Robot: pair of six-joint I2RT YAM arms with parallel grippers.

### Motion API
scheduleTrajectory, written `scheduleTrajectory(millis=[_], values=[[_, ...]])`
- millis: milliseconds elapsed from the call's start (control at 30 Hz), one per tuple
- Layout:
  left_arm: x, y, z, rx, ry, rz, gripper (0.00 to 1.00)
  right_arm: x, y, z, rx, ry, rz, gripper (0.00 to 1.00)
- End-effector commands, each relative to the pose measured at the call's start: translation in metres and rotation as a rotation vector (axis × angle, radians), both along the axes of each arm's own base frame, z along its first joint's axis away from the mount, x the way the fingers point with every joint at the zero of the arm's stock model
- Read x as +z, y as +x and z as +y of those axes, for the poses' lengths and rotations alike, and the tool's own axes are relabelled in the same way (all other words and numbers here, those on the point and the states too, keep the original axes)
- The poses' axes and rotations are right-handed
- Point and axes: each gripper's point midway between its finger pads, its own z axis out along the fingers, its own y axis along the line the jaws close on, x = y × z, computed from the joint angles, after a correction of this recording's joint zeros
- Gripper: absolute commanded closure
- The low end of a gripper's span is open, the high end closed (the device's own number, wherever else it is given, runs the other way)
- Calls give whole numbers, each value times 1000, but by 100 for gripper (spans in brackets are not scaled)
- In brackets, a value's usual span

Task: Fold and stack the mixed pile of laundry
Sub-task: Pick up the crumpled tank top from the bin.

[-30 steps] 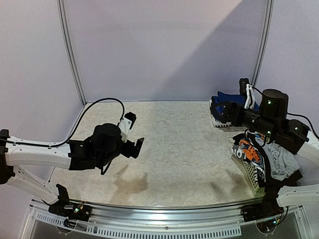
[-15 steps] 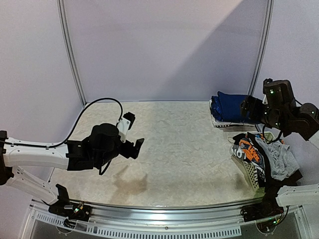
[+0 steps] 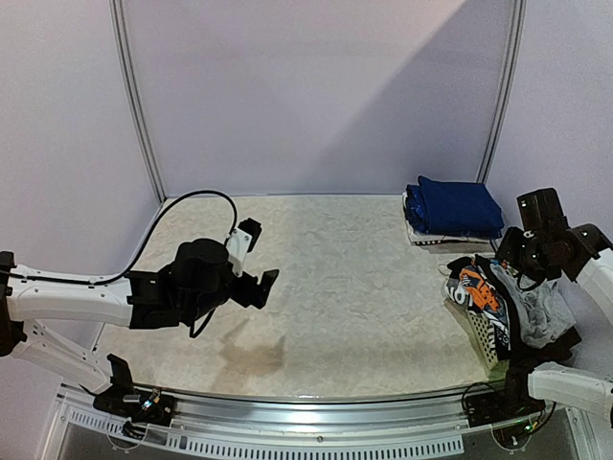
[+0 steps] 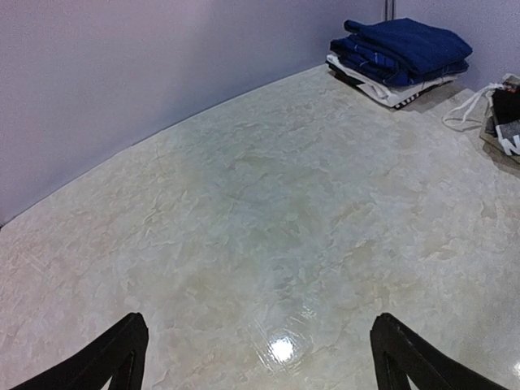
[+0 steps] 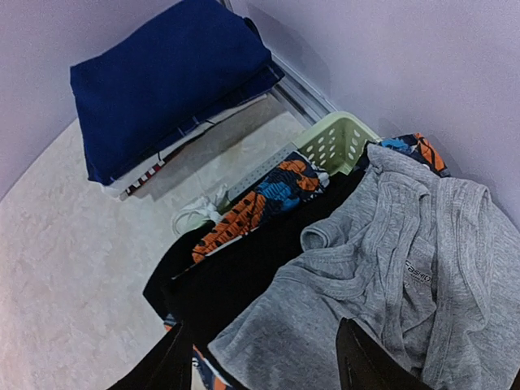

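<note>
The mixed laundry pile (image 3: pixel 512 307) fills a basket at the right edge. On top lies a grey shirt (image 5: pixel 390 276), beside a black garment (image 5: pixel 236 276) and an orange-black printed piece (image 5: pixel 260 203). A folded stack with navy blue pieces (image 3: pixel 455 206) on top sits at the back right, and the left wrist view shows this navy stack (image 4: pixel 402 49) too. My right gripper (image 5: pixel 264 361) hovers over the pile, fingers apart, straddling the grey shirt's edge and the black cloth below without gripping. My left gripper (image 4: pixel 260 357) hangs open above bare table at the left.
The pale green lattice basket (image 5: pixel 341 138) stands at the table's right edge by the wall. A white drawstring (image 5: pixel 195 215) trails from the pile onto the table. Marbled tabletop (image 3: pixel 354 278) spreads between the arms. Purple walls close off the back and sides.
My right arm has swung away from the folded navy stack and come down over the basket pile, its fingers drawing somewhat closer together. The left arm has hardly moved.
</note>
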Motion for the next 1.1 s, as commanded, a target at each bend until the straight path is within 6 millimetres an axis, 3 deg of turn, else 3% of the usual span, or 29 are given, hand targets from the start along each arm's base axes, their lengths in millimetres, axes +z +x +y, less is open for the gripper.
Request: scheduleTrajectory(millis=[0,133,333,667,800,933,1067], values=[[-9,2,3,7,4,21,3,-13,5,2,27,67,-2,41],[-11,3,2,6,9,24,3,-28,12,2,44,123,5,49],[-16,4,-2,0,18,32,3,-37,19,-6,38,162,5,51],[-18,4,1,9,30,35,3,-56,29,2,77,219,32,62],[-18,4,1,11,35,32,3,-59,27,3,81,228,33,76],[-18,5,1,12,38,30,3,-64,25,4,81,234,49,97],[-18,5,1,12,37,29,3,-51,23,4,94,225,21,100]])
